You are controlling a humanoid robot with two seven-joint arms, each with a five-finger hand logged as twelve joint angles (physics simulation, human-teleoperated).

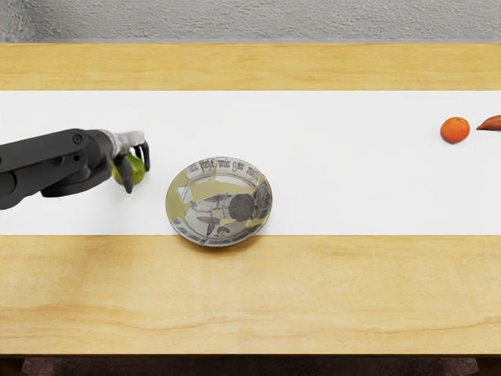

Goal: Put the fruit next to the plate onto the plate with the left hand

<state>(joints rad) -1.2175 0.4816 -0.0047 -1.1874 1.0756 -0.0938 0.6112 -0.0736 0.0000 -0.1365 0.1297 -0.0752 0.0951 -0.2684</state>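
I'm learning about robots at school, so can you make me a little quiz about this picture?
1. True or false: the green fruit lies on the plate.
2. Fill in: in the picture, the orange fruit sits far to the plate's ____.
3. The fingers of the left hand curl round: A) the plate B) the green fruit C) the orange fruit.
Key: 1 false; 2 right; 3 B.
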